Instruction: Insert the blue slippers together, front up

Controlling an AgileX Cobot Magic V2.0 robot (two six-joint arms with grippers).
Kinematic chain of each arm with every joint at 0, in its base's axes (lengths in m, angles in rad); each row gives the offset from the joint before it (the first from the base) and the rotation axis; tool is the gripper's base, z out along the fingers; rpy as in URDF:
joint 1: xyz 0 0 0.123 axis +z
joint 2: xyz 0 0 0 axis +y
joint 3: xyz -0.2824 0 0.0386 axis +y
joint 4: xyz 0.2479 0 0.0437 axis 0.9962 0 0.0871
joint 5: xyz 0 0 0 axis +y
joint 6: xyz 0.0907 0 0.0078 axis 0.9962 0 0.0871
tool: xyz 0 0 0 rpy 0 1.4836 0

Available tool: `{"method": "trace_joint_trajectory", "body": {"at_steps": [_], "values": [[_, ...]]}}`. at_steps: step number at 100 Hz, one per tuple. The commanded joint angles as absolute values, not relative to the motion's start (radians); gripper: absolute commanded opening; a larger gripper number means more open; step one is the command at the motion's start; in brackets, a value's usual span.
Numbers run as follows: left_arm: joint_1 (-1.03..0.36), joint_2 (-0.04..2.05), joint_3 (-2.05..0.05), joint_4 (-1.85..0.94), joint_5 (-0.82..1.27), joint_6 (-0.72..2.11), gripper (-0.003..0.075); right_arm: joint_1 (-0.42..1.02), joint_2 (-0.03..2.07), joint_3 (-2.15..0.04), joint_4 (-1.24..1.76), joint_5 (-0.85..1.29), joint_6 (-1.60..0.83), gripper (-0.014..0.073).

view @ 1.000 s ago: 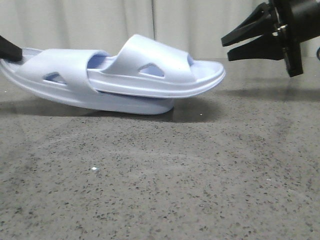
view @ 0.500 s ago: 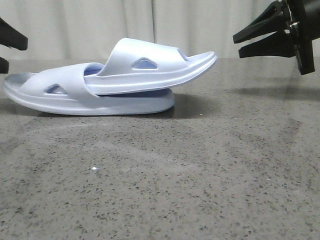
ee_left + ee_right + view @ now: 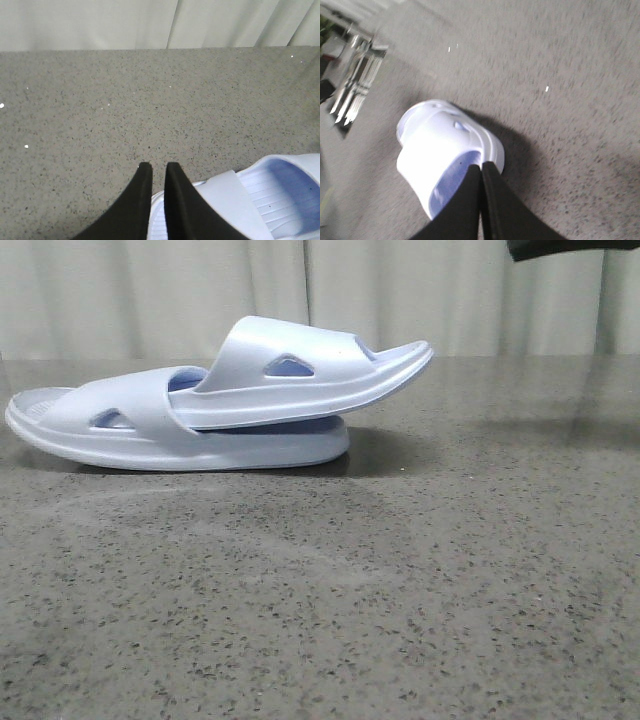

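counter (image 3: 400, 590): grey speckled stone-look top, slight sheen, faint reflections at the far edge.
lying on it: lower slipper (image 3: 120, 425) of the blue slippers, sole flat on the counter, left of centre, toward the back.
upper slipper (image 3: 300, 375): pushed under the lower one's strap, toe raised to the right, clear of the counter.
shadow: dark patch right of the pair.

Left gripper (image 3: 159, 172), right gripper (image 3: 481, 172): matte black, smooth tapered fingers
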State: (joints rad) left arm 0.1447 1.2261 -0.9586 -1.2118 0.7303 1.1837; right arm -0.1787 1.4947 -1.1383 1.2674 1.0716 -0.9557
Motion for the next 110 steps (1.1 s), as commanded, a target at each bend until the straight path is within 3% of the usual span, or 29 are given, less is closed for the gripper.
{"method": "trace_joint_trajectory", "body": {"at_steps": [1, 29, 52, 67, 85, 110], "values": [[0.096, 1.168, -0.988, -1.248, 0.660, 1.189, 0.0015, -0.173, 1.363, -1.115, 1.313, 0.978, -1.001, -0.0079], [-0.104, 1.062, -0.976, -1.154, 0.439, 1.189, 0.0015, 0.047, 1.094, -0.880, 1.219, 0.559, -1.054, -0.0079], [-0.185, 0.906, -0.821, -1.161, 0.319, 1.189, 0.0015, 0.217, 0.892, -0.650, 1.191, 0.259, -1.054, -0.0079], [-0.197, 0.775, -0.626, -1.320, 0.278, 1.350, 0.0015, 0.236, 0.731, -0.488, 1.191, 0.203, -1.054, -0.0079], [-0.197, 0.616, -0.386, -1.854, 0.291, 1.788, 0.0015, 0.237, 0.521, -0.312, 1.194, 0.184, -1.054, -0.0079], [-0.197, 0.493, -0.290, -1.860, 0.326, 1.817, 0.0015, 0.237, 0.360, -0.217, 1.296, 0.119, -1.054, -0.0079]]}}
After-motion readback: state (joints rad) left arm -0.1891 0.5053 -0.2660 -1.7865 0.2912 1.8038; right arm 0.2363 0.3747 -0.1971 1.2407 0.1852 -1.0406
